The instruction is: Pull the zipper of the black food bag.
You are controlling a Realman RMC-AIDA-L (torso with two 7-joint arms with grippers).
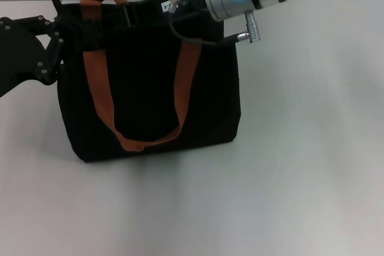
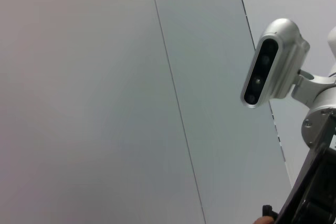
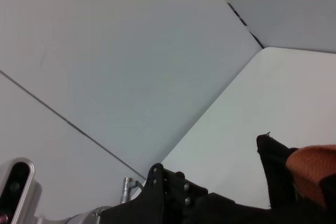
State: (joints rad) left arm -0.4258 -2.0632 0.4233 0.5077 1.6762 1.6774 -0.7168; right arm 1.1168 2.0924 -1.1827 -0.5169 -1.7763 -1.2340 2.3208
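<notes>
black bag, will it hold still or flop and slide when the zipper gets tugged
The bag looks like soft fabric, so its top would likely sag and fold. It stands alone on a smooth table, so it may slide. The left hand at its corner could brace it.

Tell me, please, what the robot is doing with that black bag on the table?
A black food bag with orange-brown straps stands upright on the white table. Both arms are up at its top edge: the left gripper at the bag's left end, the right gripper reaching in over the top. The zipper itself is hidden, so progress cannot be judged.
</notes>
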